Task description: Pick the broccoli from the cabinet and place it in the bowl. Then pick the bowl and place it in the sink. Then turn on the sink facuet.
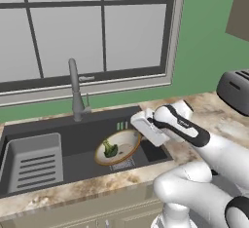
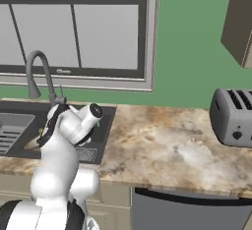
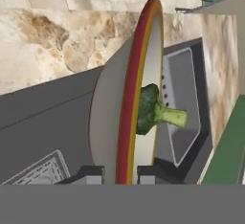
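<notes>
The bowl (image 1: 121, 142), cream with a red and yellow rim, hangs tilted inside the dark sink (image 1: 73, 124), just above the square drain grate (image 1: 124, 164). My gripper (image 1: 139, 134) is shut on its right rim. In the hand view the bowl's rim (image 3: 139, 89) runs edge-on between my fingertips (image 3: 88, 174), with the gripper (image 3: 120, 175) clamped on it. The broccoli (image 1: 110, 149) lies in the bowl, and its pale stalk shows in the hand view (image 3: 155, 110). The faucet (image 1: 75, 90) stands behind the basin, left of the bowl. I cannot tell whether the bowl touches the sink floor.
A ribbed grey rack insert (image 1: 36, 161) fills the sink's left part. A toaster (image 2: 231, 116) stands on the marble counter (image 2: 162, 145) to the right. The cabinet (image 2: 238, 22) hangs at the upper right. A window runs behind the faucet (image 2: 42, 74).
</notes>
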### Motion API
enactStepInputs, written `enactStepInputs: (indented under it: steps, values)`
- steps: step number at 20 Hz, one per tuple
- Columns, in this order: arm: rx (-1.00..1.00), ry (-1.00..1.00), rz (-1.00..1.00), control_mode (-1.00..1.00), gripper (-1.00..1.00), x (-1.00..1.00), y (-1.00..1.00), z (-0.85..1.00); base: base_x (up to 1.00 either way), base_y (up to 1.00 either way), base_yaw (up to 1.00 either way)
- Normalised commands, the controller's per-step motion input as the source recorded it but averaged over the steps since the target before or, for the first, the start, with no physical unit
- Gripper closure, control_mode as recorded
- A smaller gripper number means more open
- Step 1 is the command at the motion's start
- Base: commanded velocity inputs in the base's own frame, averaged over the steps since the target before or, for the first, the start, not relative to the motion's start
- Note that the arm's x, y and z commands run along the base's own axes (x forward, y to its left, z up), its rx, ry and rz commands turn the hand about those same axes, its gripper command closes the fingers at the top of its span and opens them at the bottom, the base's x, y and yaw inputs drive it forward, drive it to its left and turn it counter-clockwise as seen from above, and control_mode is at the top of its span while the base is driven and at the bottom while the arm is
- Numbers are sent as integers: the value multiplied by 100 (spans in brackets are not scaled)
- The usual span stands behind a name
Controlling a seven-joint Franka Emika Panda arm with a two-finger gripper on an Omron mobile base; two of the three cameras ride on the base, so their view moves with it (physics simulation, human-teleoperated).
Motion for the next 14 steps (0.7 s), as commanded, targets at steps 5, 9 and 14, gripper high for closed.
enactStepInputs:
  steps: [5, 9, 14]
  values:
    - [0, 0, 13, -100, 100, 42, 40, -32, 0, 0, 0]
    - [0, 0, 12, -100, 100, 32, 36, -41, 0, 0, 0]
    - [0, 0, 9, -100, 100, 43, 19, -36, 0, 0, 0]
